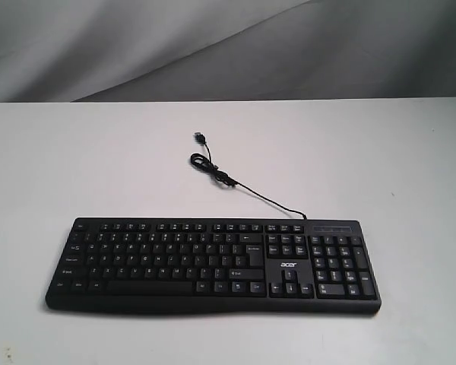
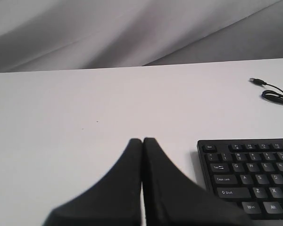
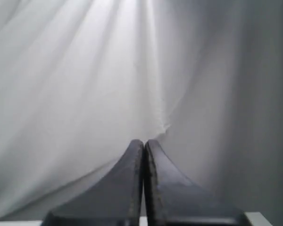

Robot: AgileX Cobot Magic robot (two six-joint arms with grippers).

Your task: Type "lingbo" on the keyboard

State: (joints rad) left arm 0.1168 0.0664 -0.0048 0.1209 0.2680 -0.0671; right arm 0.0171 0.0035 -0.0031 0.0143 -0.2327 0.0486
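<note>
- Shows, in the exterior view, the keyboard (image 1: 213,266), black and wide, lying flat on the white table (image 1: 99,160), toward the near edge and about midway from left to right.
- Has white-lettered keys, a number pad (image 1: 342,262) at the right end and a small white logo (image 1: 287,265) just left of that pad.
- Sends a thin black cable (image 1: 251,194) out from the far edge near the right end; runs away over the table, makes 1 small loop and ends in a plug (image 1: 200,138) lying loose on the table top.
- Shows, in the left wrist view, the left gripper (image 2: 142,141) closed, with 2 black fingers pressed together at the tips and gripping nothing.
- Places this gripper over bare table, just beside the left end of the keyboard and apart from it; not touching the table.
- Lets Esc, Caps Lock, Shift and Win be read on that end.
- Shows, in the right wrist view, the right gripper (image 3: 144,142) closed too, 2 fingers together, holding nothing.
- Faces the folded grey-white cloth (image 3: 85,84) hanging behind the table.
</note>
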